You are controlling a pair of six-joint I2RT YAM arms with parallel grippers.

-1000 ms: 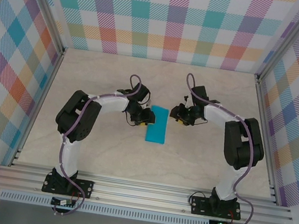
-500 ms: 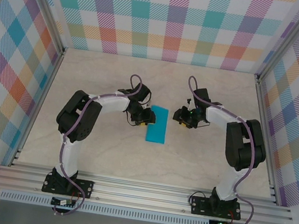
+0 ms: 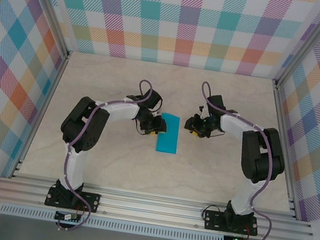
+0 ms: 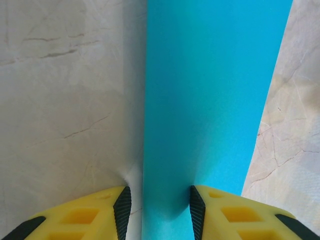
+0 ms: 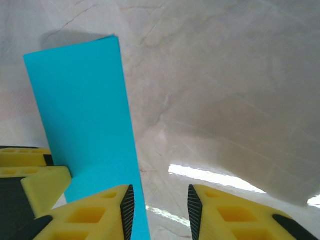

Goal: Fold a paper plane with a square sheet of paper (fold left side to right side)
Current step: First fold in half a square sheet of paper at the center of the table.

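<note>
The square sheet of paper [image 3: 169, 133] is cyan-blue and lies flat mid-table, folded into a narrow upright rectangle. My left gripper [image 3: 152, 128] sits low at its left long edge. In the left wrist view the paper [image 4: 215, 100] runs up from between the open yellow fingers of the left gripper [image 4: 160, 210], and its left edge lies in the gap. My right gripper [image 3: 193, 127] hovers just right of the sheet. In the right wrist view the paper [image 5: 85, 115] passes beside the left finger of the open right gripper [image 5: 161, 207], whose gap holds the paper's right edge and bare table. The paper plane is out of view.
The table [image 3: 110, 167] is pale marble-patterned, fenced by checked walls [image 3: 182, 20] at the back and sides. An aluminium rail [image 3: 152, 207] with both arm bases runs along the near edge. The left gripper's yellow finger [image 5: 30, 170] shows beside the sheet in the right wrist view.
The right arm has shifted slightly, its gripper a touch further right and nearer the front. The paper and the left arm have stayed put.
</note>
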